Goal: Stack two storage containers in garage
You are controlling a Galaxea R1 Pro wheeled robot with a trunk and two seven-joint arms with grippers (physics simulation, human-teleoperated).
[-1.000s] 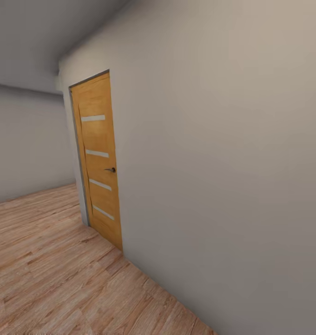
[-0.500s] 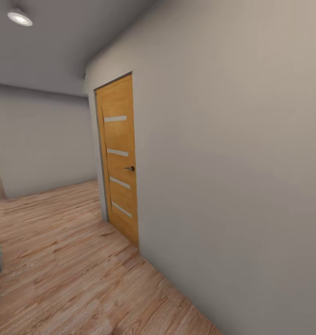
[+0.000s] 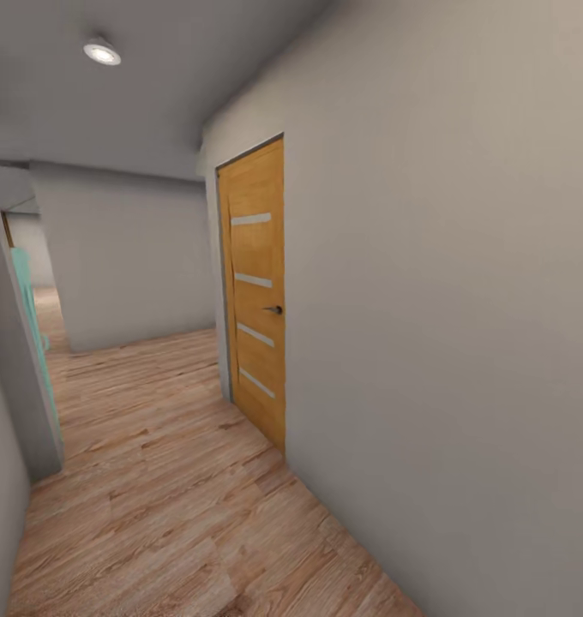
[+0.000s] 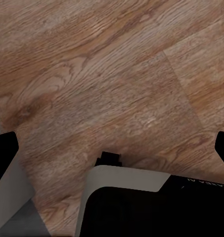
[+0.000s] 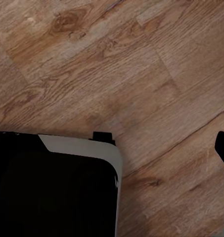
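The two storage containers are out of view, and so is the garage. I am in a corridor with light wood plank flooring [image 3: 154, 480]. My left gripper [image 4: 112, 148] hangs over the planks, open, its black fingertips [image 4: 4, 153] far apart at the picture's edges with nothing between them. My right gripper [image 5: 112, 148] also hangs over the planks, with one black fingertip [image 5: 223, 148] showing at the picture's edge and nothing held.
A shut orange wooden door [image 3: 255, 291] with pale stripes and a dark handle sits in the long grey wall [image 3: 446, 326] on the right. A grey wall corner [image 3: 17, 368] and a teal panel [image 3: 27, 291] stand at the left. The corridor runs ahead between them. My white-and-black base [image 4: 141, 202] is below the grippers.
The whole view has swung left: the door has slid rightward in the picture, and a ceiling light, the left wall corner and the teal panel have come into sight.
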